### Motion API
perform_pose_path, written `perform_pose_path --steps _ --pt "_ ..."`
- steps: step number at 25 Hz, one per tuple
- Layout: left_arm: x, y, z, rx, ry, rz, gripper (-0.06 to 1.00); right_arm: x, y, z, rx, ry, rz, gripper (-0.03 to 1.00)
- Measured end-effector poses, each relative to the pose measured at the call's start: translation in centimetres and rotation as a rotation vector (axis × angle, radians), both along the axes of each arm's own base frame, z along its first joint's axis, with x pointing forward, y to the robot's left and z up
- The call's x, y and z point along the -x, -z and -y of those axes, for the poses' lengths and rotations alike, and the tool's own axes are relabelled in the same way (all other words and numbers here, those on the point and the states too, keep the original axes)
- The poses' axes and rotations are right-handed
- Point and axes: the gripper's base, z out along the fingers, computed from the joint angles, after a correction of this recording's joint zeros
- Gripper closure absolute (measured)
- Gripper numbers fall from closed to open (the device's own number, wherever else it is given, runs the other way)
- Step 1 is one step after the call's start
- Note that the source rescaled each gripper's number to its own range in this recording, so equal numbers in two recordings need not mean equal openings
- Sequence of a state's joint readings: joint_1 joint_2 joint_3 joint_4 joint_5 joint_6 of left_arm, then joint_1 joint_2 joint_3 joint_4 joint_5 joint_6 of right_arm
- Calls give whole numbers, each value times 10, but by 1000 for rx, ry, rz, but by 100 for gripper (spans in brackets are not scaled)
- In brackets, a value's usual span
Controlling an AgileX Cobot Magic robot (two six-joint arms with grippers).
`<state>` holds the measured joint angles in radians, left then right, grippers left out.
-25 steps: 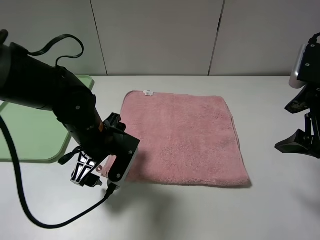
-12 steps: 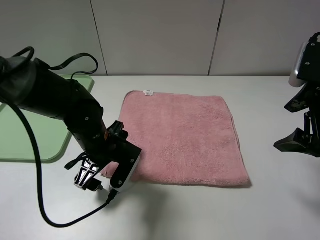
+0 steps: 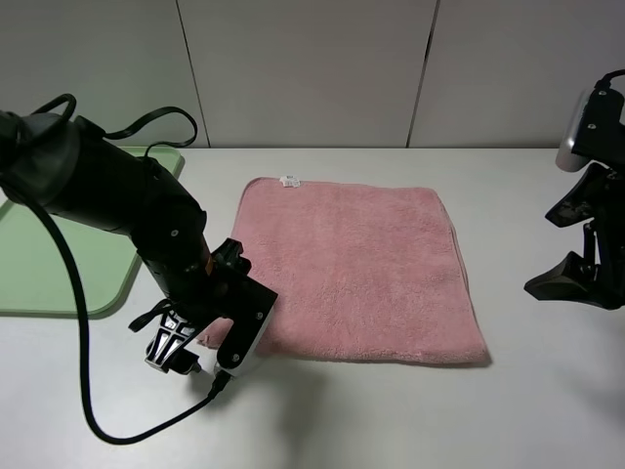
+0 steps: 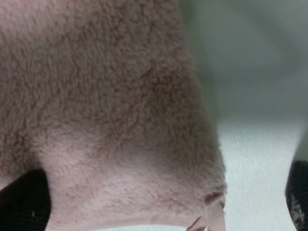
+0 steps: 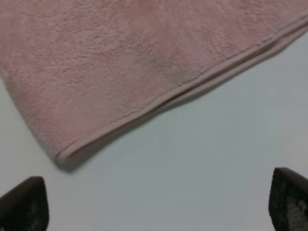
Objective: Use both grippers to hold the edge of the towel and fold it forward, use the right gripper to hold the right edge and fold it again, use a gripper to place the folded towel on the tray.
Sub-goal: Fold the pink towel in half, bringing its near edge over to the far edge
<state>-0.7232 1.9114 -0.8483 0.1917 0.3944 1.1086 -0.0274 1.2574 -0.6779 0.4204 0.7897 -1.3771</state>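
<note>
- The left gripper (image 3: 176, 350) is down at the table (image 3: 391, 420), on the near-left corner of the pink towel (image 3: 356, 269).
- In the left wrist view its two dark fingertips (image 4: 21, 202) stand wide apart. The fluffy corner of the towel (image 4: 120, 120) fills the space between them, and a small frayed loop hangs at the corner's tip.
- That corner is not pinched; whether a fingertip touches the cloth cannot be told.
- The right gripper (image 3: 562, 283) hangs off the towel's right edge, well clear of the cloth, with bare table under it.
- In the right wrist view its fingertips (image 5: 21, 204) are also spread wide and hold nothing. The towel (image 5: 134, 62) lies ahead of them, and its hem shows two stacked layers.
- The towel lies flat between the two grippers, nearer the left one. A small white tag (image 3: 290, 181) sits at its far-left corner, beyond the left gripper.
- The light green tray (image 3: 59, 274) lies on the outer side of the left gripper, away from the towel and partly hidden by the arm.
- A black cable (image 3: 78, 391) loops across the table on the near side of the left gripper.
</note>
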Motion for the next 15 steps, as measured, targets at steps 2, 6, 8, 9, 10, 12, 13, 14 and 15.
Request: perform_pose_path --steps 2,6,8,9,10,12,13,14,15 --pt "0 0 0 0 -1 0 -4 1 6 -1 -6 -9 -15 -3" --pt "0 0 0 0 -1 0 -4 8 24 -8 2 -80 -40 -3" --pt "0 0 0 0 -1 0 -4 15 32 -21 17 -152 -37 -3" --pt "0 0 0 0 -1 0 -4 18 36 -28 26 -188 -28 -3" --pt "0 0 0 1 -1 0 -4 22 41 -33 36 -217 -26 -3" --pt "0 0 0 1 -1 0 -4 30 49 -43 56 -272 -11 -3" --pt "0 0 0 1 -1 0 -4 33 54 -45 66 -280 2 -3" --pt "0 0 0 1 -1 0 -4 37 59 -46 75 -288 7 -3" --pt "0 0 0 0 -1 0 -4 39 63 -46 86 -286 20 -3"
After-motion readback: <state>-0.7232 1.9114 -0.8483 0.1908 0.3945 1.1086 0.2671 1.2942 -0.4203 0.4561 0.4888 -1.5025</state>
